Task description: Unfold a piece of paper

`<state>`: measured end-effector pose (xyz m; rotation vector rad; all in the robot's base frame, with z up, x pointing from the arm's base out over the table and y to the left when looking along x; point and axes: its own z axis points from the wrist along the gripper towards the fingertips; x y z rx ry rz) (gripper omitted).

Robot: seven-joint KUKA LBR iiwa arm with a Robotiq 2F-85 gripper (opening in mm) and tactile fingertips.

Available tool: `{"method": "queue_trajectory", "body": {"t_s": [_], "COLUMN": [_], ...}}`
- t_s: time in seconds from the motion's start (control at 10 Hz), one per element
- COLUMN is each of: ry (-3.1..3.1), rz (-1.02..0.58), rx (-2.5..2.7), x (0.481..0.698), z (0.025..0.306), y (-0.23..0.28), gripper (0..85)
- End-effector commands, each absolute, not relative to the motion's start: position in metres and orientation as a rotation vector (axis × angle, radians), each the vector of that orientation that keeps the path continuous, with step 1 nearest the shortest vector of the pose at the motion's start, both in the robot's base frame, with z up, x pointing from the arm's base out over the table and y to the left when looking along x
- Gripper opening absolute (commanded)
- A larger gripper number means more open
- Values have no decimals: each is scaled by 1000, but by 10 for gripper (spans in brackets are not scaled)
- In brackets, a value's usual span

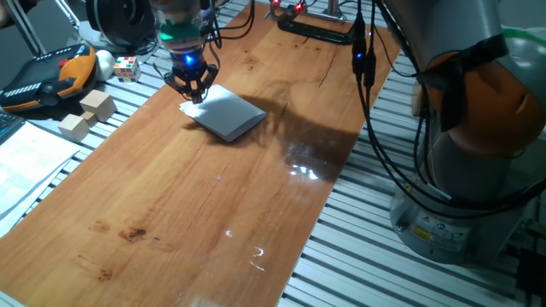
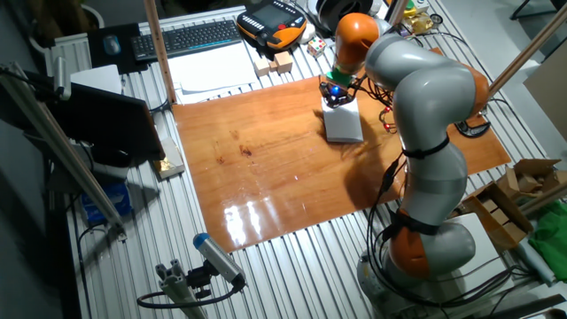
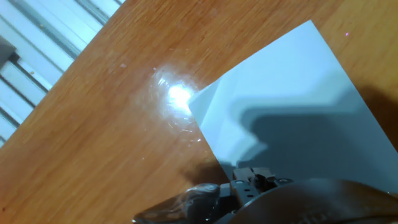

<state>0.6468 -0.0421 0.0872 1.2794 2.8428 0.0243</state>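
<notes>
The piece of paper [image 1: 226, 113] lies folded on the wooden board [image 1: 213, 213], a plain white sheet, also seen in the other fixed view [image 2: 343, 124]. My gripper [image 1: 194, 95] stands over its left corner, fingers drawn together at the paper's edge. In the hand view the paper [image 3: 292, 106] fills the right half. Its near edge runs up to the gripper [image 3: 249, 177] at the bottom of that frame. The jaws look shut on that edge, though the contact itself is partly hidden by the finger. In the other fixed view the gripper [image 2: 334, 96] sits at the sheet's far end.
Two tan wooden blocks [image 1: 98, 104] [image 1: 75, 126], a colour cube [image 1: 126, 68] and an orange teach pendant [image 1: 51, 75] lie left of the board. Printed sheets [image 1: 30, 162] sit at the far left. A black clamp [image 1: 316, 30] holds the board's far edge. The arm's base [image 1: 478, 128] stands at the right.
</notes>
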Motion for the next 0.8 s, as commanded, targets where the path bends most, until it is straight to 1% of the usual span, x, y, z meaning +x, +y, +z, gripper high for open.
{"method": "queue_trajectory", "body": {"t_s": [0.0,0.4,0.7], "ry": [2838,2814,2816], "rz": [40,3,4], "rx": [1302,1340,1347], "x": [648,658,662], "z": [85,71,71], "y": [-43,-45,-45], "gripper": [20,20,20]}}
